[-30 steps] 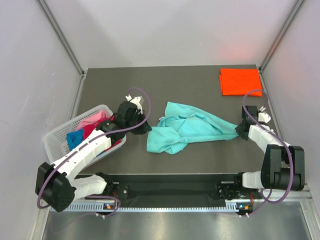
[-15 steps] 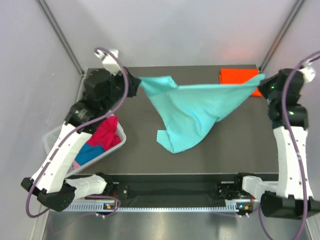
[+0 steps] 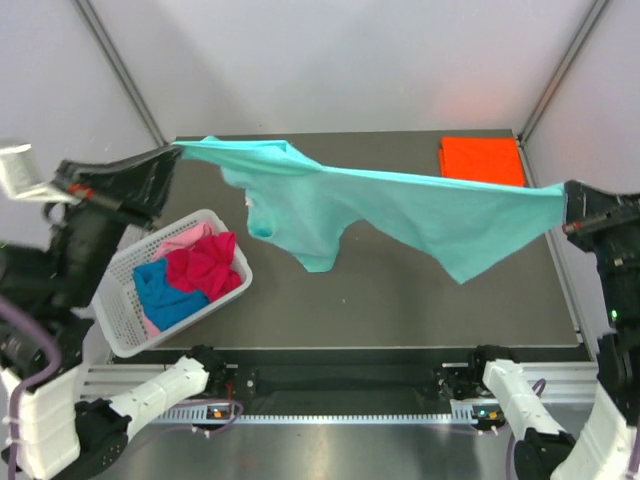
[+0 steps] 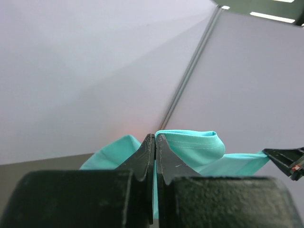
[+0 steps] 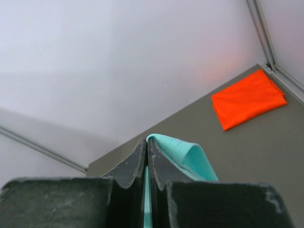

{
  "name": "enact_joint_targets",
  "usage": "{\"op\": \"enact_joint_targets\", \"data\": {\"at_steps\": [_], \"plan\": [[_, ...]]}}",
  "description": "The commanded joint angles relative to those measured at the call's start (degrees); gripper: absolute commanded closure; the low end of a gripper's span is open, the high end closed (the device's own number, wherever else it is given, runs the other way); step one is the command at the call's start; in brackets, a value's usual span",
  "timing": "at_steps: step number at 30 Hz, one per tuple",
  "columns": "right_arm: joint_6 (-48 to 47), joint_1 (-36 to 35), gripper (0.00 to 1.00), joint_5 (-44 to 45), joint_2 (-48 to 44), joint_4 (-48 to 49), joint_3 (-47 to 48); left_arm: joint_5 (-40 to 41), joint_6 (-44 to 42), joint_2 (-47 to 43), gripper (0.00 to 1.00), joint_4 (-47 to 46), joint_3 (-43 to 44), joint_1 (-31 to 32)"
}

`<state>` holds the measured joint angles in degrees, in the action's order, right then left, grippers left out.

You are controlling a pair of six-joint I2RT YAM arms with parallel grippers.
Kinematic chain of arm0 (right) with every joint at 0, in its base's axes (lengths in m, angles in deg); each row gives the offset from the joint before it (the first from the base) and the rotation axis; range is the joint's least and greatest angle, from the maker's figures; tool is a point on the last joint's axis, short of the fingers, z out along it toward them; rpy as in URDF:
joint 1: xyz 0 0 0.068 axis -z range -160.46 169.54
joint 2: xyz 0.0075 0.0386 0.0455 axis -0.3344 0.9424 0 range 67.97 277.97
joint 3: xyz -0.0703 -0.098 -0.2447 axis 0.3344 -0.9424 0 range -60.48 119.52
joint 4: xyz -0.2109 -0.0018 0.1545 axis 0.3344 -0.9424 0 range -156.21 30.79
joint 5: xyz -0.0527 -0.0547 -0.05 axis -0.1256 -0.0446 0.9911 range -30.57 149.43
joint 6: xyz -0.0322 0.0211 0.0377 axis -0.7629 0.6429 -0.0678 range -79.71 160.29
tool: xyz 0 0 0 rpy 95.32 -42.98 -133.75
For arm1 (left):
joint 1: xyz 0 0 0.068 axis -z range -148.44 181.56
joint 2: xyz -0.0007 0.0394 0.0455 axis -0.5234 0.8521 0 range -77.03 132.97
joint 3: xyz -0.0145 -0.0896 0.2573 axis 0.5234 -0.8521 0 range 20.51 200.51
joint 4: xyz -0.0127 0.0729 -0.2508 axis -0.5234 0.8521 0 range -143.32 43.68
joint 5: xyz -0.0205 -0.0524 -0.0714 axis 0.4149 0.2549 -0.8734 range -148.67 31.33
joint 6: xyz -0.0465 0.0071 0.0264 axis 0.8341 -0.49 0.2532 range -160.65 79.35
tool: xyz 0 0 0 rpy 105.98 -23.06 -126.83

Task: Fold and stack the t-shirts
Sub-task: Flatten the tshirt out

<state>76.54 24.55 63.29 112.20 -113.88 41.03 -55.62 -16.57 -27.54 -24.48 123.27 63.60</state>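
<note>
The teal t-shirt (image 3: 400, 205) hangs stretched in mid-air above the table (image 3: 420, 300), apparently by its hem: left gripper (image 4: 155, 142) clenched on its 10 o'clock corner, right gripper (image 5: 147, 145) on its 3 o'clock corner.

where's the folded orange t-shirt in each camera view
top external: orange t-shirt at the far right corner of the table.
left wrist: not in view.
right wrist: orange t-shirt at upper right, flat on the table.
shared landmark: the teal t-shirt, stretched in the air, shows in all three views.

Bright, even, diffuse light, soft shadows; orange tint glows on the back wall (image 3: 478, 105).
</note>
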Motion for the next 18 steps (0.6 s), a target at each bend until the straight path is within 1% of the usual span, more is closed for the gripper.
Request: {"op": "enact_joint_targets", "data": {"at_steps": [1, 5, 6, 9, 11, 13, 17, 18], "plan": [[0.8, 0.6, 1.0, -0.3, -1.9, -3.2, 3.1, -1.4, 2.5, -1.2, 1.0, -0.7, 1.2, -0.1], [0.3, 0.6, 1.0, -0.3, -1.3, -2.8, 1.5, -0.8, 0.4, -0.2, 1.0, 2.9, 0.8, -0.1], [0.1, 0.6, 1.0, -0.4, -1.0, -0.9, 0.4, -0.2, -0.3, 0.1, 1.0, 3.2, -0.2, -0.1], [0.2, 0.6, 1.0, -1.6, -0.1, 2.7, -4.0, 4.1, -3.2, 1.1, 1.0, 2.2, -3.5, 0.0], [0.0, 0.6, 1.0, -3.6, 0.3, 9.0, -8.0, 7.8, -6.2, 2.3, 1.0, 0.9, -5.5, -0.1], [-0.5, 0.6, 1.0, -6.3, 1.2, 15.3, -12.2, 9.8, -8.6, 5.2, 1.0, -0.4, -7.0, -0.1], [-0.9, 0.6, 1.0, -7.5, 5.4, 22.4, -17.0, 13.6, -14.7, 11.6, 1.0, -3.0, -9.0, -0.1], [-1.3, 0.6, 1.0, -7.0, 6.5, 23.7, -17.4, 14.3, -15.9, 13.5, 1.0, -6.1, -9.7, -0.1]]}}
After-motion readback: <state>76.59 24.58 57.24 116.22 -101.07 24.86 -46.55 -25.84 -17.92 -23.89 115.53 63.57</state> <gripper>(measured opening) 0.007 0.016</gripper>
